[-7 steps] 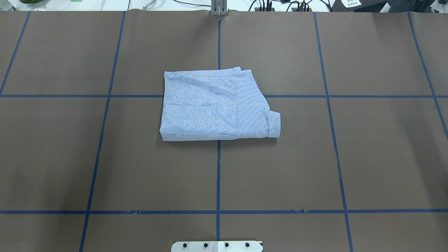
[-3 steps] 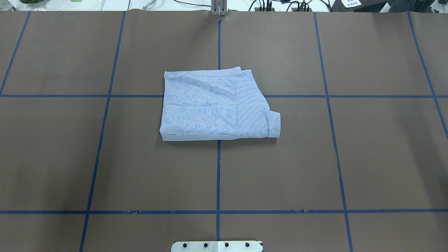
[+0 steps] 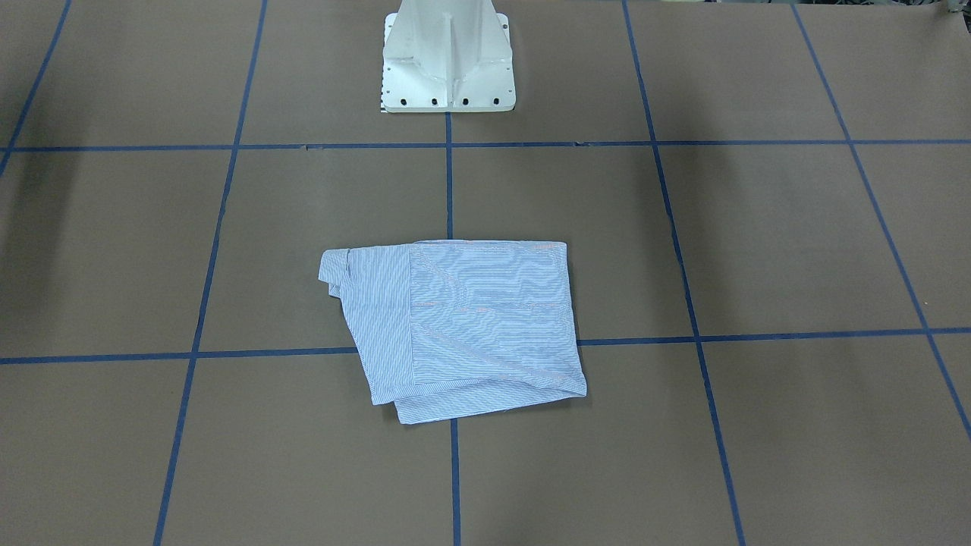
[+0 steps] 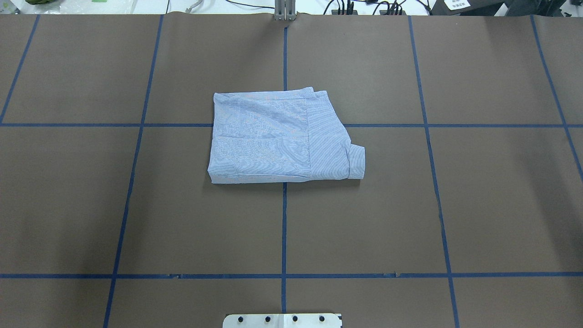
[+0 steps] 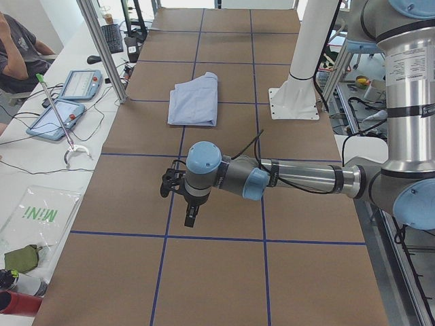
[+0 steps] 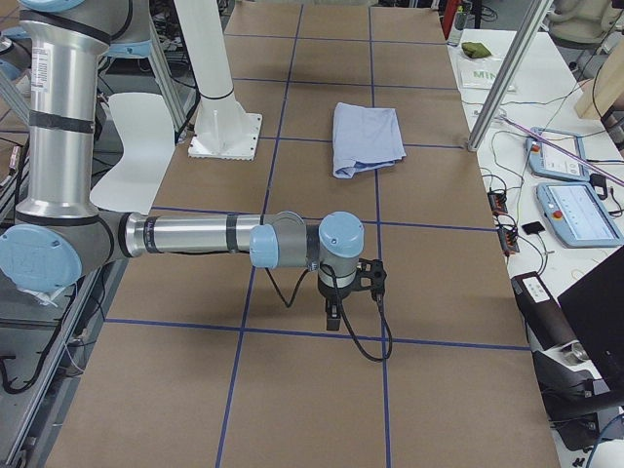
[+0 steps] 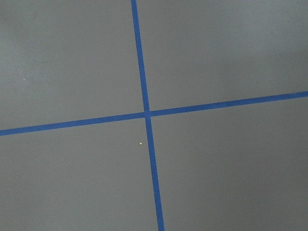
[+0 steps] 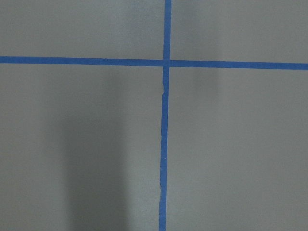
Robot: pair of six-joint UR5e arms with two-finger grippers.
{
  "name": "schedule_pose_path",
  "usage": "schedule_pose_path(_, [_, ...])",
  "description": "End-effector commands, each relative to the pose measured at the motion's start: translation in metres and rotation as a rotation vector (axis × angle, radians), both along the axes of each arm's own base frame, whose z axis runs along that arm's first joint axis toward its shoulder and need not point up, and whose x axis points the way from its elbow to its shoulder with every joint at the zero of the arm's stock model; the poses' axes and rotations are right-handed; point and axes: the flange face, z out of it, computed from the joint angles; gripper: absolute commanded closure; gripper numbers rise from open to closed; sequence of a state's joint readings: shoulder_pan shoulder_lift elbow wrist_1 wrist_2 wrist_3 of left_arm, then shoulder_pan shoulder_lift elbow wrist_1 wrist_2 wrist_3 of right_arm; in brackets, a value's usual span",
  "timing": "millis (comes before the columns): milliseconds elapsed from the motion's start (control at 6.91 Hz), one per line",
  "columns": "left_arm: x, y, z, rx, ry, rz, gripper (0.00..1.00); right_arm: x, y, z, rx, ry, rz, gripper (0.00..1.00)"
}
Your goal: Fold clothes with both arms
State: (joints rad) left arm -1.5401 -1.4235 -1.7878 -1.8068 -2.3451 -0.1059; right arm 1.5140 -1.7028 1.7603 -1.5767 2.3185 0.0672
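The clothes are one light blue-and-white striped shirt (image 4: 278,136), folded into a compact rectangle at the middle of the brown table, with a cuff sticking out on one side. The shirt (image 3: 470,326) lies flat with nothing touching it. My left arm reaches out low over the table far from the shirt (image 5: 194,102), its gripper (image 5: 189,221) pointing down; I cannot tell if it is open or shut. My right gripper (image 6: 332,320) hangs likewise, well away from the shirt (image 6: 366,136), state unclear. Both wrist views show only brown table and blue tape lines.
The white pedestal base (image 3: 447,61) stands at the robot's edge of the table. Metal posts (image 5: 102,47) rise at the far edge. Beyond that edge lie tablets (image 5: 58,119) and cables, and a person (image 5: 17,47) sits there.
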Motion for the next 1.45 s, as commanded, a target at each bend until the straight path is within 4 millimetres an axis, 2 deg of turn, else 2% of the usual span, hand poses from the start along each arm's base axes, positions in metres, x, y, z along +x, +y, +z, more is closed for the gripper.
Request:
schedule_pose_path(0, [0.0,0.0,-0.001,0.001,0.001,-0.001,0.01,0.0,0.001,0.0,-0.002,-0.002,0.001,0.0])
schedule_pose_path(579, [0.001,-0.001,-0.004,0.008,0.002,0.001,0.01,0.0,0.003,0.007,-0.019,-0.006,0.002,0.0])
schedule_pose_path(723, [0.002,-0.005,0.0,0.004,0.0,0.004,0.01,-0.001,0.003,0.006,-0.018,-0.009,0.002,0.0])
schedule_pose_path(1302, [0.004,-0.006,-0.013,0.023,0.051,0.017,0.01,-0.001,0.001,0.004,-0.006,-0.014,0.001,0.0])
